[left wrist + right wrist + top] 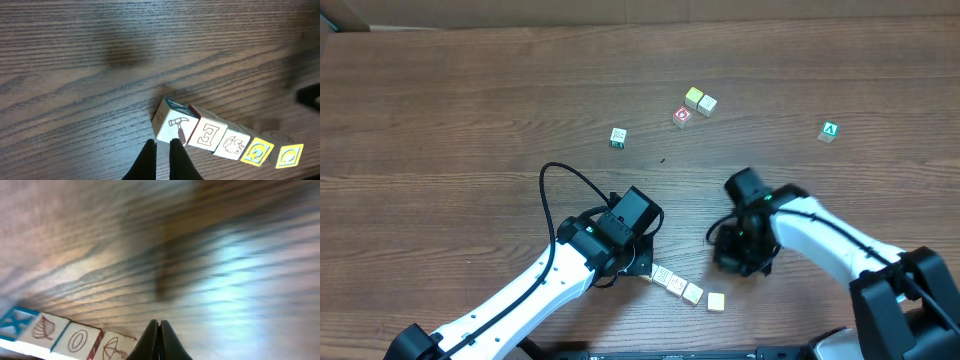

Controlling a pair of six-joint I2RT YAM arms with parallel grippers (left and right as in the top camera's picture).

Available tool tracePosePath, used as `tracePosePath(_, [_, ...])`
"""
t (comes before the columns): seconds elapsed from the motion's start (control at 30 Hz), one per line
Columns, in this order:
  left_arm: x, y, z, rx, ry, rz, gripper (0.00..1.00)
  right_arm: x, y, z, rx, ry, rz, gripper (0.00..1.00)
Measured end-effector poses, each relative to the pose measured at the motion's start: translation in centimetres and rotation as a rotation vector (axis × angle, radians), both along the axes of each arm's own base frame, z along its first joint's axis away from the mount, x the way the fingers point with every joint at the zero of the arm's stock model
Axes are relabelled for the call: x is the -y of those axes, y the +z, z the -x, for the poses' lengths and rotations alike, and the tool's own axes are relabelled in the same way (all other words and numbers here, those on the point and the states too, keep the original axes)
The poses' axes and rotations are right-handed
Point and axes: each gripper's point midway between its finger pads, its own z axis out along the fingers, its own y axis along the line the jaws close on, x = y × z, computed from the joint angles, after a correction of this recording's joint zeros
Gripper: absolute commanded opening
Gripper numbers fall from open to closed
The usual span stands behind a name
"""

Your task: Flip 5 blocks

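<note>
Several small cream and pale yellow blocks (692,293) lie in a slanted row near the table's front edge. In the left wrist view the row starts with a hammer-marked block (175,125), then an E block (207,134), an animal block (232,145) and two yellow-faced ones (257,152). My left gripper (162,144) is shut and empty, its tips just short of the hammer block's near corner. My right gripper (159,324) is shut on nothing, low over bare wood to the right of an umbrella-marked block (112,349) and an O block (77,340).
Far across the table lie a red-marked cube (682,116), two pale cubes (700,100) beside it, a white cube with green marks (618,137) and a green "A" cube (830,130). The left arm's black cable (560,185) loops over the wood.
</note>
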Motion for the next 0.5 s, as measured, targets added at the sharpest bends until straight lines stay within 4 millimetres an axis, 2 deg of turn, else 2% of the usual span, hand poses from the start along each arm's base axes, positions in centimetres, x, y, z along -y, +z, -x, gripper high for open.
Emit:
tracePosePath(0.03, [0.0,0.0,0.0,0.0,0.0,0.0,0.04,0.4,0.3,-0.2,-0.007,-0.015,0.009,0.04])
tracePosePath(0.07, [0.0,0.0,0.0,0.0,0.0,0.0,0.04,1.8,0.8,0.7,-0.057,-0.033,0.059,0.04])
tracePosePath(0.1, [0.0,0.0,0.0,0.0,0.0,0.0,0.04,2.1,0.8,1.0,-0.07,-0.031,0.072,0.04])
tracePosePath(0.2, [0.0,0.0,0.0,0.001,0.0,-0.001,0.04,3.3,1.1,3.8,-0.167,-0.004,0.139,0.04])
tracePosePath(0.33, [0.0,0.0,0.0,0.0,0.001,-0.001,0.04,3.5,0.0,6.6,-0.213,0.053,0.181,0.04])
tracePosePath(0.5, [0.0,0.0,0.0,0.0,0.0,-0.001,0.04,2.5,-1.5,7.4,-0.195,0.066,0.132,0.04])
